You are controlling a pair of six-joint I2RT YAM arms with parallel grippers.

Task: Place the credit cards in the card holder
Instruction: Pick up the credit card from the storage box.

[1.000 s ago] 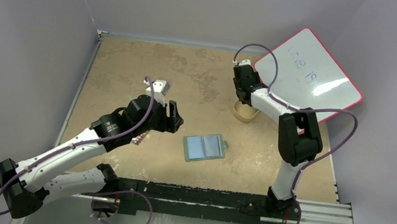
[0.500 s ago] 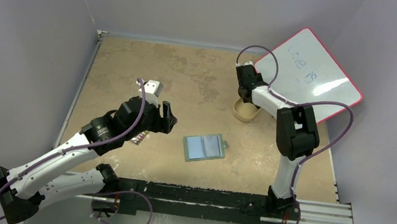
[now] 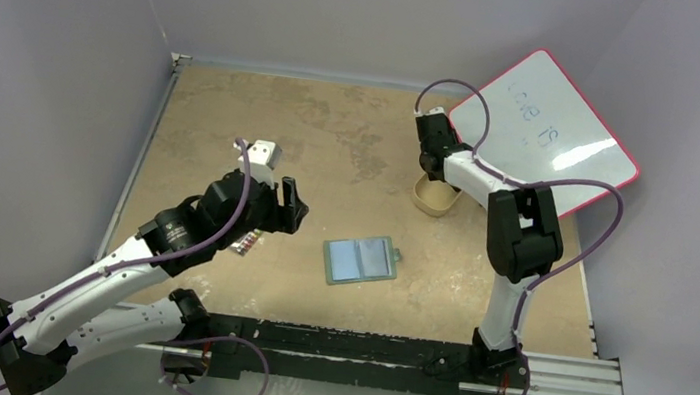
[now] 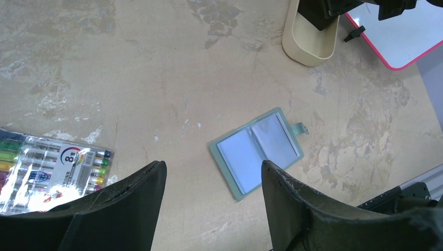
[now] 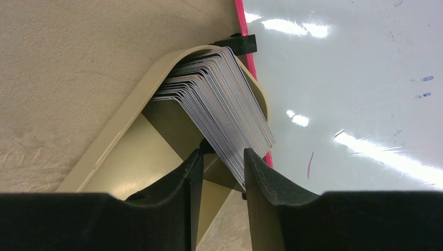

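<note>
The card holder [image 3: 359, 259] is a dull-green wallet lying open on the table, with clear pockets and a snap tab on its right side; it also shows in the left wrist view [image 4: 258, 151]. A stack of several pale credit cards [image 5: 219, 104] stands on edge in a tan tray [image 5: 125, 125]. My right gripper [image 5: 222, 157] is closing over that tray [image 3: 434, 206], and the near corner of the card stack lies between its fingertips. My left gripper [image 4: 211, 172] is open and empty, held above the table left of the wallet [image 3: 290, 205].
A pack of coloured markers [image 4: 52, 167] lies on the table under my left arm [image 3: 245, 242]. A pink-rimmed whiteboard [image 3: 546, 131] leans at the back right, just behind the tray [image 5: 339, 78].
My left gripper has drawn back to the left, away from the wallet. My right gripper shifted slightly right over the tray, then began to close.
</note>
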